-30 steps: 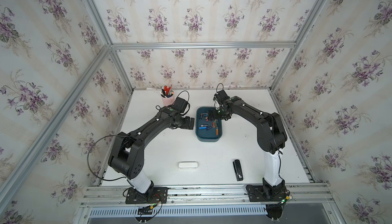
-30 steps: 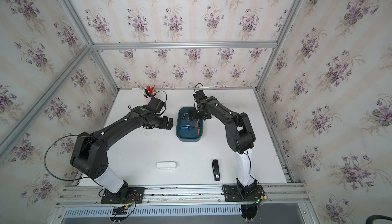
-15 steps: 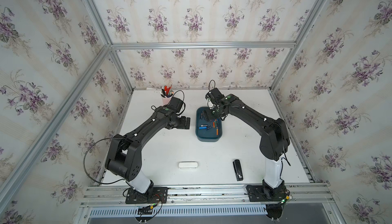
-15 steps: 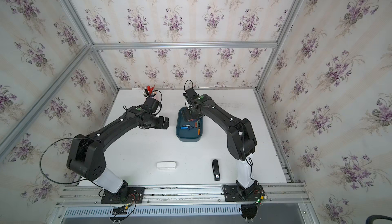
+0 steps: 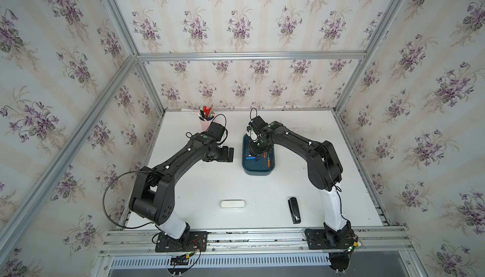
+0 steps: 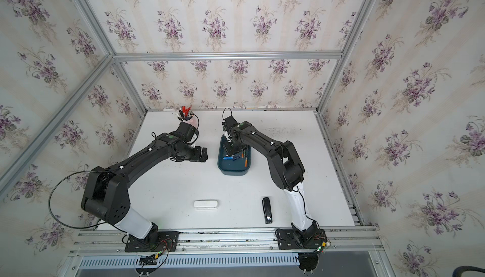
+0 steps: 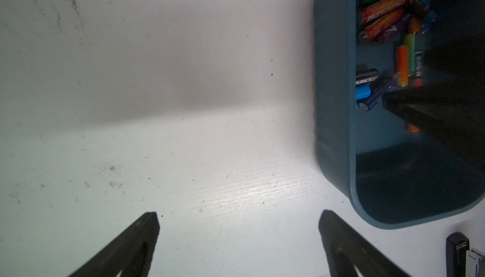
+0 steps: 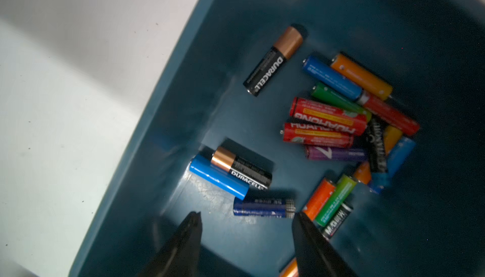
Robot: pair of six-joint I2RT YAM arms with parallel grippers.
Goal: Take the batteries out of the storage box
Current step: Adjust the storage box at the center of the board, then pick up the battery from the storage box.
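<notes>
Storage box [image 5: 258, 170] central on tabletop [image 5: 210, 183] in both top views, right hand [image 5: 253, 153] low inside, left hand [image 5: 231, 155] just beside. Left wrist: left hand [image 7: 237, 215] wide, empty. Right wrist: right hand [image 8: 246, 215] half-spread, holding nothing — batteries [image 8: 328, 126] loose on box floor; likely light, rigid, slick, best pinched mid-barrel.

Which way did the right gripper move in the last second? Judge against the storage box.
Yes. The right gripper moved from the storage box's far right corner toward the robot's left, now low over the batteries. The box stayed put.
</notes>
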